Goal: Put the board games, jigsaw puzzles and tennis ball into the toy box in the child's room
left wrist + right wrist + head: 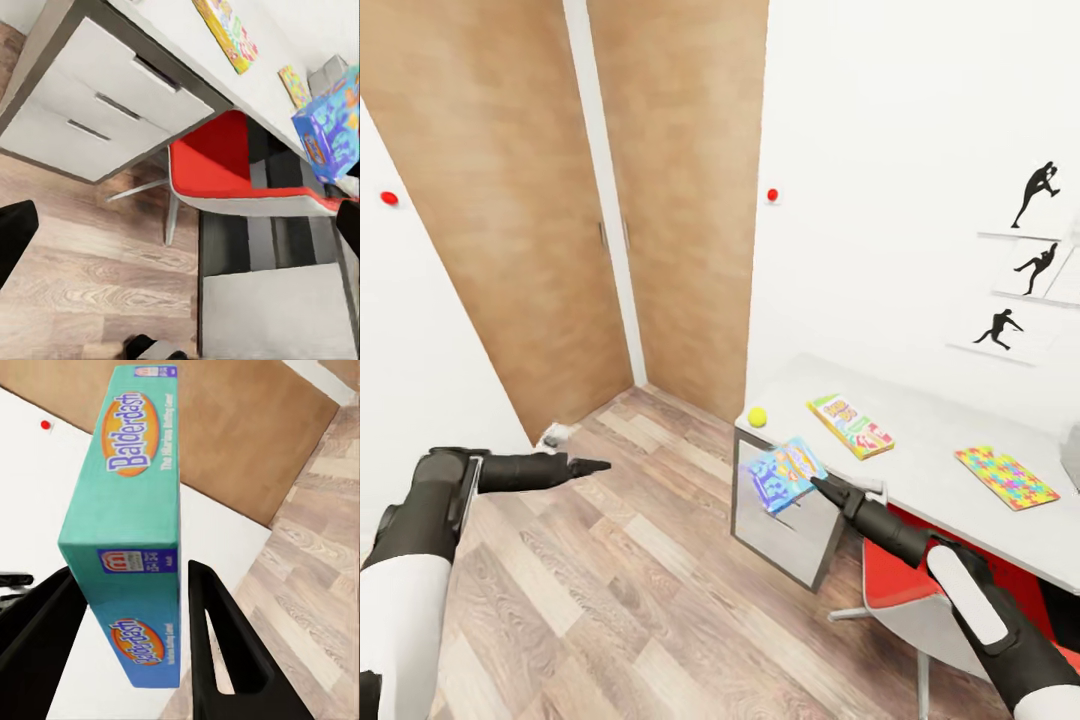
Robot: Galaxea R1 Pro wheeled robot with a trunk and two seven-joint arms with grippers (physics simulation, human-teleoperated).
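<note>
My right gripper [822, 487] is shut on a mostly blue board game [785, 472], held tilted over the near left corner of the table [940, 440]. In the right wrist view the fingers [217, 622] clamp its teal edge [135, 510]. On the pale table top lie a yellow tennis ball [758, 417], a white-green-yellow board game [850, 425] and a neon jigsaw puzzle [1006, 477]. A corner of the grey toy box [1072, 452] shows at the right edge. My left gripper [585, 466] hangs open over the floor, well left of the table.
A red chair [905, 590] is tucked under the table beside my right arm. White drawers [112, 105] fill the table's side. Two wooden doors [600, 200] stand in the far corner. Plank floor [640, 560] lies open between my arms.
</note>
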